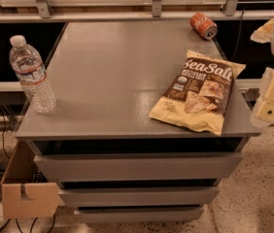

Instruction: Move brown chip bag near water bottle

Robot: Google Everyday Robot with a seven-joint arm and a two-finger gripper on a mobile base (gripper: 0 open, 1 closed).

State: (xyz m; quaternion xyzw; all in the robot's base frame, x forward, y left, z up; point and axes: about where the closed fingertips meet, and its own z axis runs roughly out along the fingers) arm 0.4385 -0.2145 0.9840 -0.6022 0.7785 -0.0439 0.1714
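The brown chip bag [198, 94] lies flat on the right side of the grey cabinet top [117, 72], its pale-yellow lower edge at the front right corner. The water bottle [30, 74] stands upright at the left front edge, white cap on top. My gripper [273, 101] is at the right edge of the view, beyond the cabinet's right side and just right of the bag, not touching it.
An orange-red soda can [203, 25] lies on its side at the back right corner. A metal railing [127, 8] runs behind the cabinet. Drawers [137, 166] sit below the top. A cardboard piece [27, 198] leans at the lower left on the floor.
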